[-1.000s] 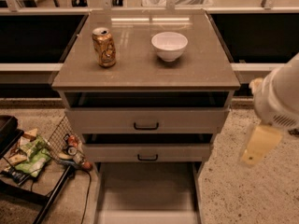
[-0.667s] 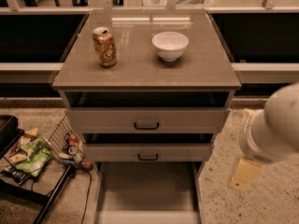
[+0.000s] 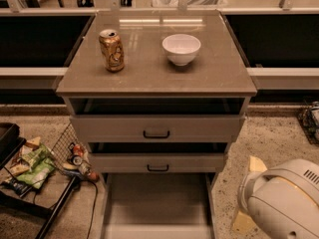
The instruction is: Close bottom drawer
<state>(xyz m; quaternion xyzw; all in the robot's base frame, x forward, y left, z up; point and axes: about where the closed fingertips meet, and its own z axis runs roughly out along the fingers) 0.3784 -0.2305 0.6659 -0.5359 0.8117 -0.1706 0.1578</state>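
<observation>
Since the earlier frames the arm's white housing (image 3: 284, 203) has sunk from mid-right into the bottom right corner. The yellowish gripper (image 3: 244, 222) has gone down with it and now sits low over the speckled floor (image 3: 279, 138), just beside the right flank of the bottom drawer (image 3: 157, 203) and apart from it. The housing covers most of the gripper, but it is spread wide open. Nothing else has shifted.

The bottom drawer is still pulled far out of the cabinet (image 3: 154, 78), below the middle drawer (image 3: 158, 162) and the top drawer (image 3: 157, 128), which each stand slightly ajar. It shows as a long, plain, grey-beige tray. Its front panel appears to lie at the frame's lower edge, though the view is poor there.

The tray's long axis runs straight out from the cabinet toward the camera, front end nearest the viewer. A can (image 3: 111, 50) and a white bowl (image 3: 181, 49) stand on the cabinet top.
</observation>
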